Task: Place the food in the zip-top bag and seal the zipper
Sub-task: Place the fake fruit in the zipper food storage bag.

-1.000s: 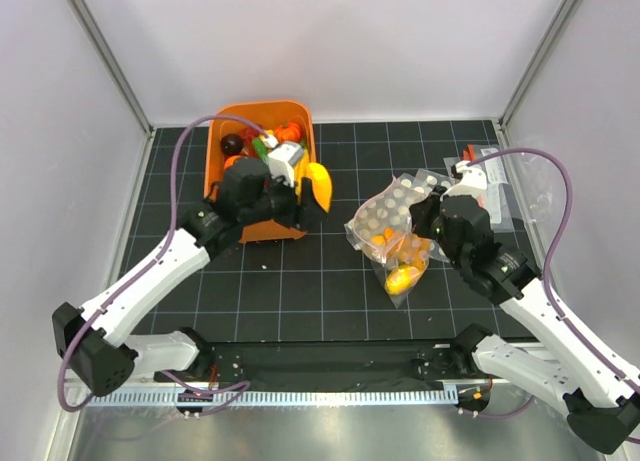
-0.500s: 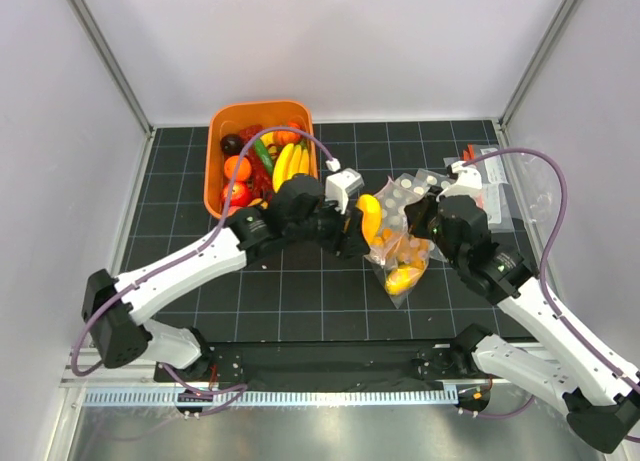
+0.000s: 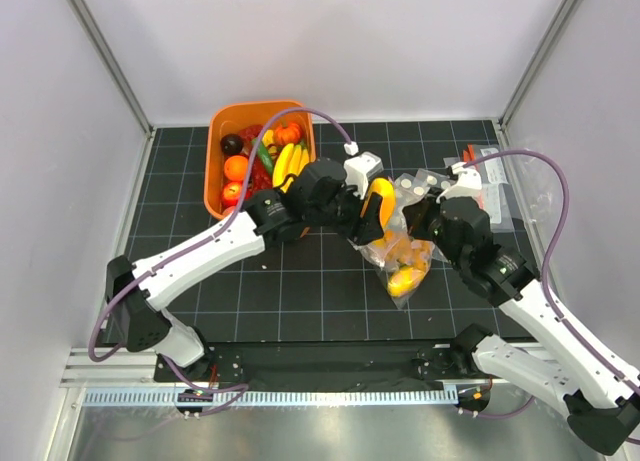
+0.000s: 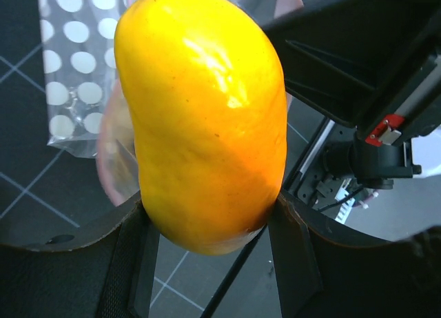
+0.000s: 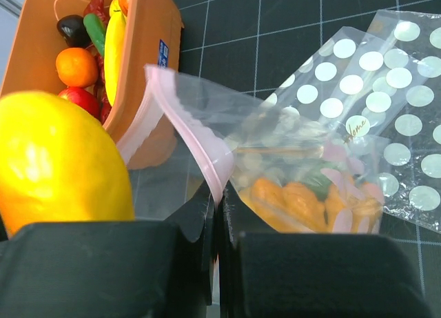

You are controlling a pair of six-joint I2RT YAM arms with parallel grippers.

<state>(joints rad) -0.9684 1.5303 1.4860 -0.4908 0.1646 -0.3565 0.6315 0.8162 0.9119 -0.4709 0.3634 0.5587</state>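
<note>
Right at the bag's mouth, the left claw (image 4: pixel 212 236) grips a fat yellow fruit (image 4: pixel 207 118), jaws spread around it, poised to drop it in. The right claw (image 5: pixel 217 218) is pinched tight on the pink zipper (image 5: pixel 198 140), lifting that lip so the zip-top bag (image 5: pixel 303 159) on the tabletop (image 3: pixel 300 281) gapes. Orange pieces (image 5: pixel 296 201) sit inside already, and the leftover food (image 3: pixel 262 161) waits in the orange bin (image 3: pixel 213 156).

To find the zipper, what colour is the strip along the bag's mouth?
The zipper is pale pink, clearest in the right wrist view.
</note>
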